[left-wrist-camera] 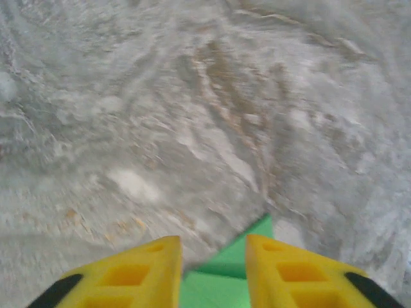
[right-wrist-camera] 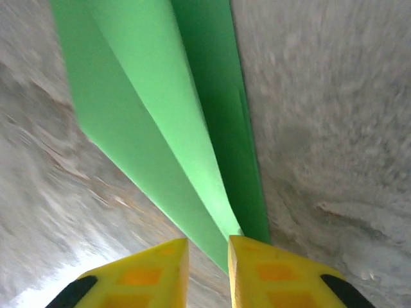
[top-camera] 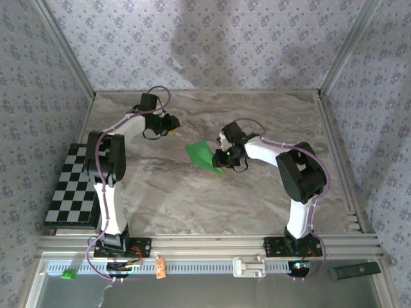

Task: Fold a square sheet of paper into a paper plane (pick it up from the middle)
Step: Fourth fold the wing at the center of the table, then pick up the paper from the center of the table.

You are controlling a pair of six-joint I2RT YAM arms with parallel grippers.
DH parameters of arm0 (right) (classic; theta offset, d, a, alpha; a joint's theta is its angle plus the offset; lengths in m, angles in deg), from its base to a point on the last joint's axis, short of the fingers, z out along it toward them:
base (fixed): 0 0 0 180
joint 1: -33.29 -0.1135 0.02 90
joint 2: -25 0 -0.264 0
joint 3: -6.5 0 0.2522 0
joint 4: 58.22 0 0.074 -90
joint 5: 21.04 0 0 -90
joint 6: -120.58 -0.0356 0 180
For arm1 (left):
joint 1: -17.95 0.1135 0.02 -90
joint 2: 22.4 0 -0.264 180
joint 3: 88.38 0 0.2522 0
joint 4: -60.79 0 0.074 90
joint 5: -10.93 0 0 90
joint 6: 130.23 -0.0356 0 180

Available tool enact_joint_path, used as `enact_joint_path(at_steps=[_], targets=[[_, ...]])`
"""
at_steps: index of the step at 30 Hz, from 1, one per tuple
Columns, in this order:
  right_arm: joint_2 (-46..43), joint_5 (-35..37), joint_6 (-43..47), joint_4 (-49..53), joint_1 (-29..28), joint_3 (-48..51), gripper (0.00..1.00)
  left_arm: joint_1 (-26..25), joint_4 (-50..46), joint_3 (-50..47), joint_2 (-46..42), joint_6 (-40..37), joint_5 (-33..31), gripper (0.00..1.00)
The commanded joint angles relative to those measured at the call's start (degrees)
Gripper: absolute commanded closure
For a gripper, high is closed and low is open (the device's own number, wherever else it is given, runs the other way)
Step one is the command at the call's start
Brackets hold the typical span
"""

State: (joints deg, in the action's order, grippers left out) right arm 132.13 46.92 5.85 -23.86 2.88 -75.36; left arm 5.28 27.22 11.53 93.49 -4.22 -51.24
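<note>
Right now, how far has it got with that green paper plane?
Done: the paper plane is folded into a slim dart with long creases. In hand: the right gripper sits at its narrow end, jaws slightly apart. Remaining: perhaps only final touches; I can't tell.

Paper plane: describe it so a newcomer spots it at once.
On the marble table, look near the middle, beside the right arm's fingers. The paper plane is the bright green, creased, pointed sheet, far bigger than the tiny green cube at the near-left edge.
</note>
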Motion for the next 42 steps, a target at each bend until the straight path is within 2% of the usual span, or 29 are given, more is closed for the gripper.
enact_joint_path(at_steps=[1, 3, 7, 16, 31, 37, 39, 42], targets=[[-3.0, 0.8, 0.0, -2.1, 1.1, -3.4, 0.64, -1.6, 2.4, -5.3, -6.9, 3.6, -1.3, 0.61], [-1.5, 0.7, 3.2, -0.5, 2.3, -5.1, 0.60, -2.4, 4.2, -8.9, -9.2, 5.4, -1.1, 0.56], [2.9, -2.7, 8.6, 3.1, 3.9, -9.8, 0.58, -4.1, 6.7, -14.9, -12.2, 9.1, -0.9, 0.50], [11.1, -9.5, 11.9, 4.8, 4.6, -15.5, 0.60, -5.2, 11.6, -23.6, -15.6, 14.3, -0.1, 0.42], [15.8, -15.1, 13.3, 5.4, 3.6, -18.4, 0.77, -5.1, 13.6, -25.7, -17.0, 13.6, 0.1, 0.29], [13.9, -16.0, 10.8, 2.1, 3.6, -17.5, 0.90, -4.7, 15.7, -27.9, -20.0, 13.6, 0.8, 0.16], [12.0, -16.4, 9.4, 0.0, 3.7, -16.4, 0.92, -4.7, 17.2, -29.0, -21.5, 13.7, 1.4, 0.01], [9.2, -17.0, 6.9, -2.9, 3.8, -15.1, 0.94, -4.8, 19.8, -30.6, -23.4, 14.0, 3.2, 0.00]])
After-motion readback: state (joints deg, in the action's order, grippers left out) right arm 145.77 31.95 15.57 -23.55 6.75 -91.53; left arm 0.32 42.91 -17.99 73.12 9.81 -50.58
